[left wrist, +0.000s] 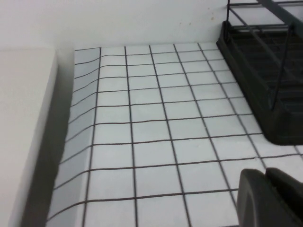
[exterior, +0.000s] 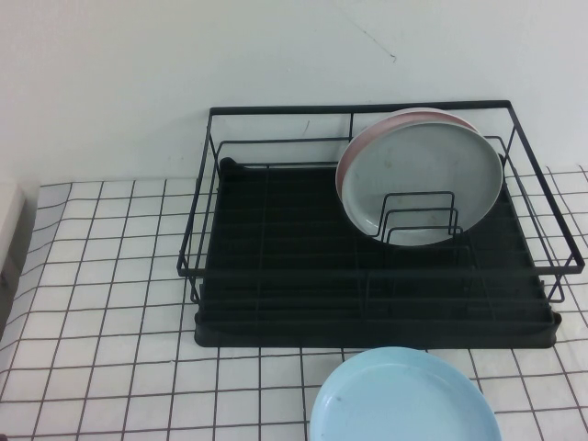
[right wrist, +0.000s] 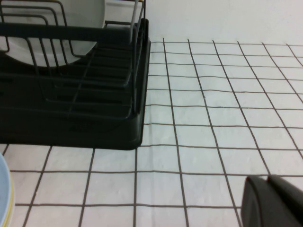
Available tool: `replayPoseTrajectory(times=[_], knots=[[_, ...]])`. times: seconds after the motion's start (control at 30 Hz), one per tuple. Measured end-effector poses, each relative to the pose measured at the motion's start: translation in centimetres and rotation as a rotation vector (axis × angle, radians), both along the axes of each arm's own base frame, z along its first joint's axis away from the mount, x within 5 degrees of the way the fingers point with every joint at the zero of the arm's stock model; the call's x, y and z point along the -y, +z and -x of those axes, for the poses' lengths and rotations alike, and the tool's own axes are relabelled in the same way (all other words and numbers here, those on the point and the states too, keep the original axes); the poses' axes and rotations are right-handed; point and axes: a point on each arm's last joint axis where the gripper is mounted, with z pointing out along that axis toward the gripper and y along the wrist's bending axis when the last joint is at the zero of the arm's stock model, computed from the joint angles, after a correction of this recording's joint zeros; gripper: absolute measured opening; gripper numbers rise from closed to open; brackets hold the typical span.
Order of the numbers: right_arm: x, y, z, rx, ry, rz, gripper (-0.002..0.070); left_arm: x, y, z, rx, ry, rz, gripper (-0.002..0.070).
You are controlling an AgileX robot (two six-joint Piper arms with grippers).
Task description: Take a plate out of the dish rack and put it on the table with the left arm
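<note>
The pale grey plate (exterior: 424, 180) stands on edge among the wire dividers at the right of the black dish rack (exterior: 276, 266); it also shows in the right wrist view (right wrist: 71, 23). A pale pink plate (exterior: 404, 118) stands right behind it. Neither arm shows in the high view. My left gripper (left wrist: 265, 174) is shut and empty above the gridded table (left wrist: 156, 127), to the left of the rack (left wrist: 265, 80). My right gripper (right wrist: 267, 178) is shut and empty above the table, to the right of the rack (right wrist: 71, 113).
A light blue plate (exterior: 401, 398) lies flat on the table in front of the rack, and its edge shows in the right wrist view (right wrist: 4, 189). A white wall stands behind the rack. A white block (left wrist: 23, 123) borders the table's left edge.
</note>
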Motion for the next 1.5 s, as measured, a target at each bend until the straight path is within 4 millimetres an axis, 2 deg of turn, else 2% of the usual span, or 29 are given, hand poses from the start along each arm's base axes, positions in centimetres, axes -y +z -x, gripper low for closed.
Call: replayPoseTrajectory(times=[0.13, 0.3, 0.4, 0.67, 0.83, 0.97, 1.07, 1.17, 1.37, 1.5], knots=[[0.0, 0.0, 0.0, 0.0, 0.0, 0.0, -0.0001, 0.4, 0.2, 0.0, 0.009, -0.006, 0.162, -0.0003], [0.0, 0.0, 0.0, 0.0, 0.0, 0.0, -0.0001, 0.8, 1.2, -0.1, 0.056, 0.005, 0.513, -0.0002], [0.0, 0.0, 0.0, 0.0, 0.0, 0.0, -0.0001, 0.7, 1.7, -0.2, 0.083, 0.023, 0.654, -0.0002], [0.0, 0.0, 0.0, 0.0, 0.0, 0.0, -0.0001, 0.9, 2.2, -0.1, 0.083, 0.009, 0.787, -0.0002], [0.0, 0.0, 0.0, 0.0, 0.0, 0.0, -0.0001, 2.2, 5.9, 0.4, 0.033, -0.133, 0.72, -0.0002], [0.0, 0.0, 0.0, 0.0, 0.0, 0.0, -0.0001, 3.3, 8.8, -0.4, -0.106, -0.251, 0.55, -0.0002], [0.0, 0.0, 0.0, 0.0, 0.0, 0.0, -0.0001, 3.9, 11.0, -1.8, -0.202, -0.336, 0.43, -0.0002], [0.0, 0.0, 0.0, 0.0, 0.0, 0.0, -0.0001, 4.4, 13.1, -4.3, -0.276, -0.414, 0.341, -0.0002], [0.0, 0.0, 0.0, 0.0, 0.0, 0.0, -0.0001, 5.2, 14.9, -11.9, -0.369, -0.569, 0.167, -0.0002], [0.0, 0.0, 0.0, 0.0, 0.0, 0.0, -0.0001, 7.0, 15.4, -17.6, -0.339, -0.696, 0.109, -0.0002]])
